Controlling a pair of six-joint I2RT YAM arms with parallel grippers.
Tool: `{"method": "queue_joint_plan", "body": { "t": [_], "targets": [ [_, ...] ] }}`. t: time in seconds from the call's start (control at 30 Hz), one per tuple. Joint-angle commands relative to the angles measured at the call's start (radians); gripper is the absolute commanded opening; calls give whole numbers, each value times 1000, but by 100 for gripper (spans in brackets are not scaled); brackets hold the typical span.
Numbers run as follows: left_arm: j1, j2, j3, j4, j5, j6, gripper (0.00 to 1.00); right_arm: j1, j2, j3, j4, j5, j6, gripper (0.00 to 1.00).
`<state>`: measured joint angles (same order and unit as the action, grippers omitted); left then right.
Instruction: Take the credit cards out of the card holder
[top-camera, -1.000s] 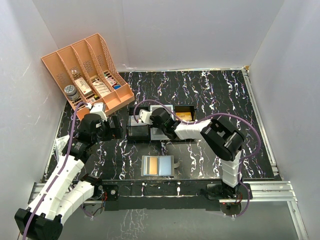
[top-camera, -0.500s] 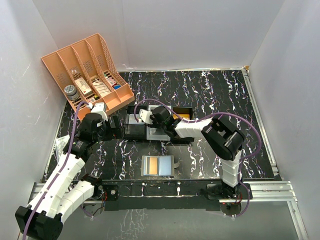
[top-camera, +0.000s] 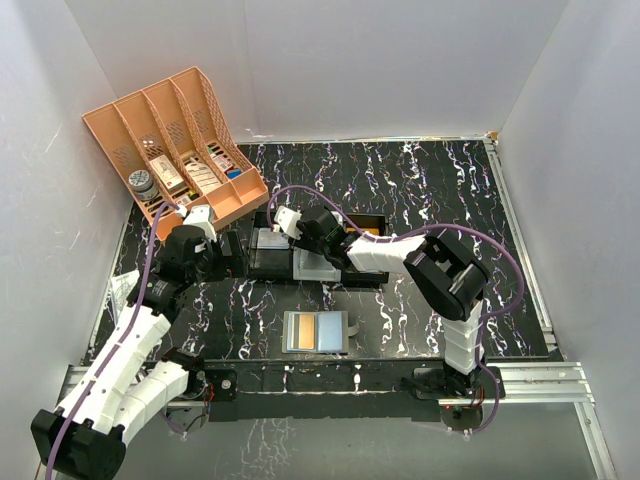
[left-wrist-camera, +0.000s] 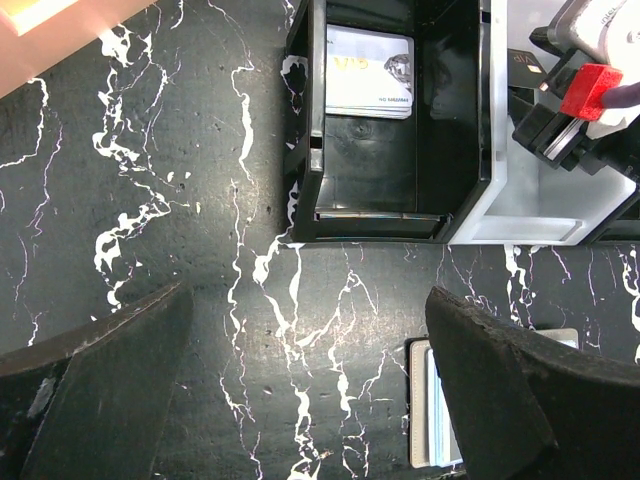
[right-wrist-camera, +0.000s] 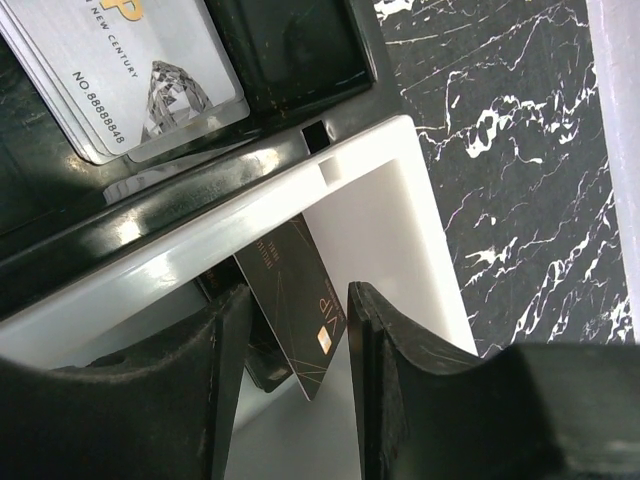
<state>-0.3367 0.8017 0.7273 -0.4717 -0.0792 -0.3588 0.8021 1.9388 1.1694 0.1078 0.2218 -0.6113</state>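
The card holder (top-camera: 316, 332) lies open near the front edge of the table, with a pale-blue face on its right panel and a gold-orange credit card (top-camera: 331, 332) on its left; its edge also shows in the left wrist view (left-wrist-camera: 424, 412). My right gripper (right-wrist-camera: 300, 300) hangs open over the white tray (right-wrist-camera: 400, 210). A dark "VIP" card (right-wrist-camera: 300, 305) leans tilted in that tray between the fingers, with a gap to the right finger (right-wrist-camera: 375, 340). Pale grey cards (right-wrist-camera: 140, 85) lie in the black tray (left-wrist-camera: 370, 160). My left gripper (left-wrist-camera: 310, 330) is wide open over bare table and holds nothing.
Three trays sit side by side mid-table: a black one (top-camera: 262, 262), the white one (top-camera: 318, 264), and a second black one (top-camera: 375, 222) with a gold card (top-camera: 368, 233) in it. A peach rack (top-camera: 175, 150) of small boxes stands at the back left.
My right gripper has opened and let the dark card go into the white tray, shifting slightly back and left. The left arm and the card holder have stayed put.
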Motion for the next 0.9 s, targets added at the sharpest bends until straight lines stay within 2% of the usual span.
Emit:
{"method": "queue_joint_plan", "body": {
  "t": [0.0, 0.53, 0.67, 0.87],
  "targets": [
    [4, 0, 10, 4, 18, 14, 99, -4, 20, 45, 22, 2, 30, 41],
    [3, 16, 9, 5, 33, 17, 99, -4, 19, 51, 6, -9, 27, 48],
    [4, 19, 9, 5, 36, 18, 99, -6, 10, 53, 11, -34, 51, 54],
    [4, 23, 9, 5, 38, 17, 99, -16, -4, 54, 15, -64, 79, 57]
  ]
}}
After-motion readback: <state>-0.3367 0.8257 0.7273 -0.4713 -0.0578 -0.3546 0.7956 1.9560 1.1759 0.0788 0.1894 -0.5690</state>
